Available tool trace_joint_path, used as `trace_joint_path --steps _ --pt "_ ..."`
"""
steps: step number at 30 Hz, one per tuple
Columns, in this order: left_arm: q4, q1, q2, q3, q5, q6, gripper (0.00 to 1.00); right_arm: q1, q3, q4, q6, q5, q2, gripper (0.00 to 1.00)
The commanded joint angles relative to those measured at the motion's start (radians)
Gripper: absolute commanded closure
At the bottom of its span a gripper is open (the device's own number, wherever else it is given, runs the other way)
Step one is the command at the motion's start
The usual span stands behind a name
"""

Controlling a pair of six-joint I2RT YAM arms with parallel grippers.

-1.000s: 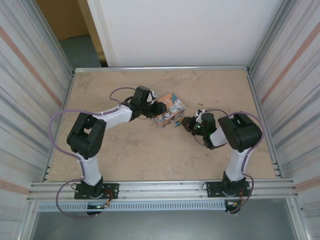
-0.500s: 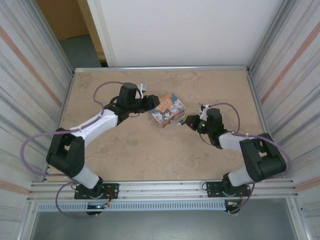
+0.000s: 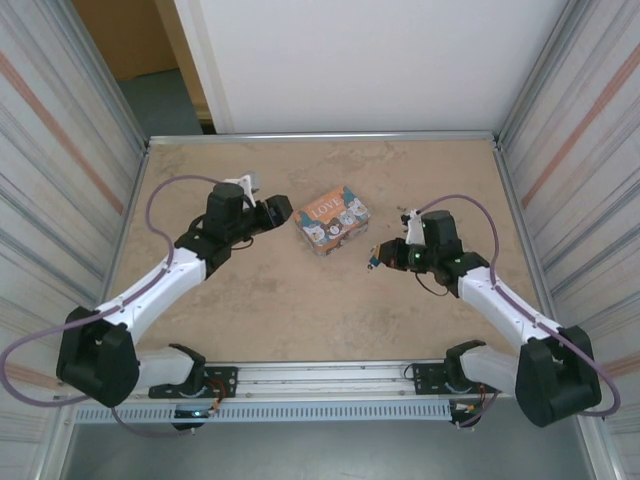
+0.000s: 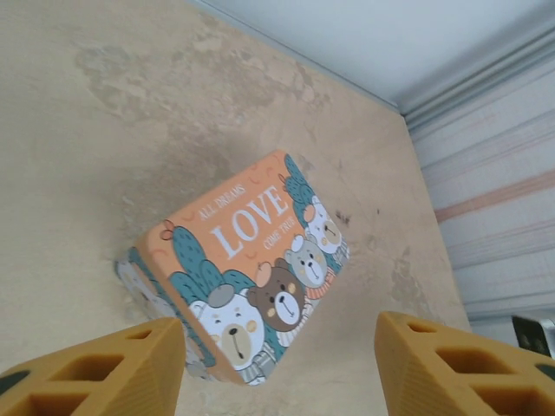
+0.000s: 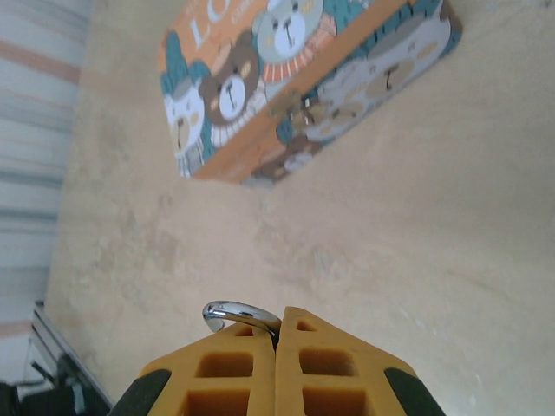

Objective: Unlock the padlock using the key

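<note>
Silver-shackled padlock (image 5: 231, 310): 1, clamped in right gripper (image 5: 277, 328) | tin (image 5: 290, 74): 1

Robot lab test cell here. Desk (image 3: 300, 310) w/ bare beige top, boxed in: striped pale curtain (image 3: 50, 180) left of the desk, second striped curtain (image 3: 590, 150) on its right, plain white board (image 3: 370, 60) behind it. Alu rail (image 3: 330, 378) runs along the desk's near edge, left arm (image 3: 150, 287) & right arm (image 3: 500, 300) bolted on it, purple cables (image 3: 185, 179) looping off both. Past the desk's far-left corner, an opening onto grey floor (image 3: 160, 100).
</note>
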Motion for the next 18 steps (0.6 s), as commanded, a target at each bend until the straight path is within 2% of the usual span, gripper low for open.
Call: trace_joint_path --steps 1,8,18 --pt "0.022 0.014 -0.062 -0.038 -0.081 0.022 0.38 0.022 0.041 -0.241 -0.108 -0.022 -0.051 1.00" --pt "0.005 0.039 -0.132 -0.080 -0.117 0.016 0.36 0.093 0.073 -0.410 -0.151 0.019 -0.084 1.00" --pt "-0.005 0.045 -0.157 -0.089 -0.119 0.010 0.36 0.219 0.083 -0.437 -0.146 0.060 -0.026 1.00"
